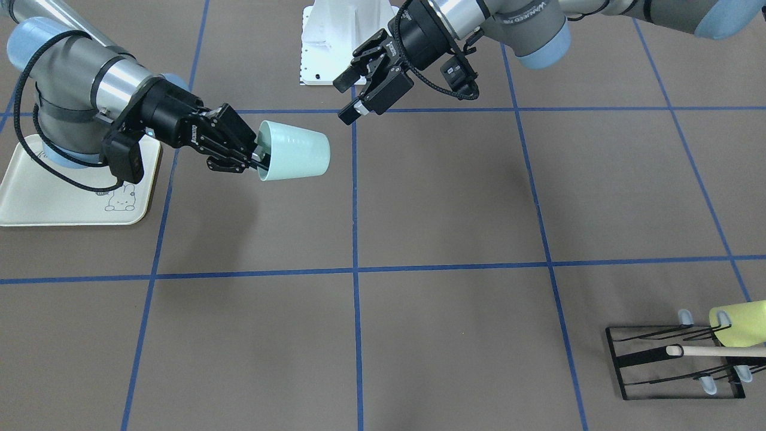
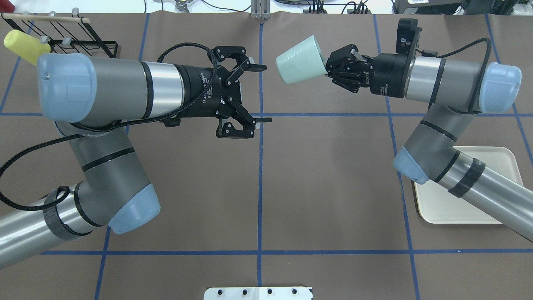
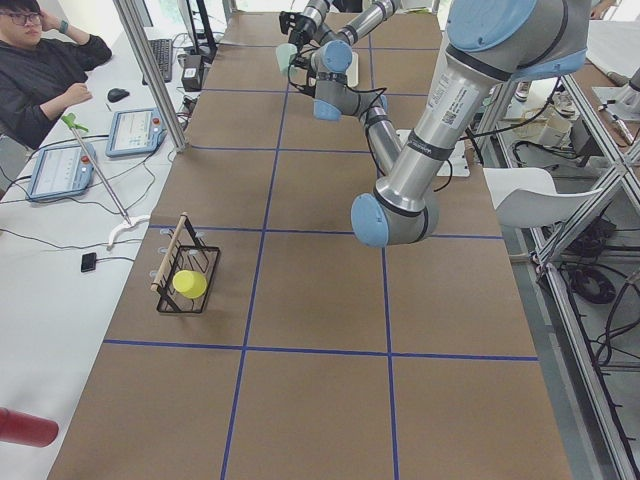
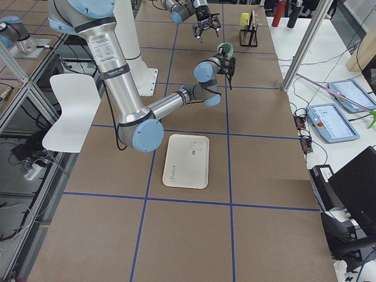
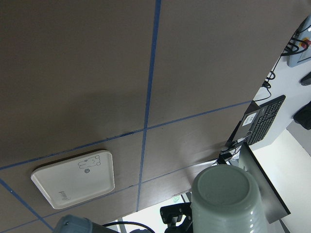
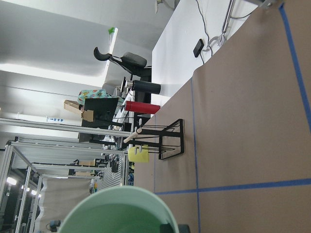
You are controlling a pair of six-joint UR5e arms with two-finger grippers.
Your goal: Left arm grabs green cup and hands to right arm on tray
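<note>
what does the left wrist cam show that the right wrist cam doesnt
Only left wrist: the tray with its bunny drawing, and a keyboard. Only right wrist: the black wire rack holding a yellow-green cup, and a red bottle beyond. Both: the green cup, bottom-on from the left wrist, open mouth from the right, over the brown table with blue tape lines.

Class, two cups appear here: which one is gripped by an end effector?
The pale mint-green cup, clamped at its rim by the right end effector; the yellow-green cup sits on the black rack.
</note>
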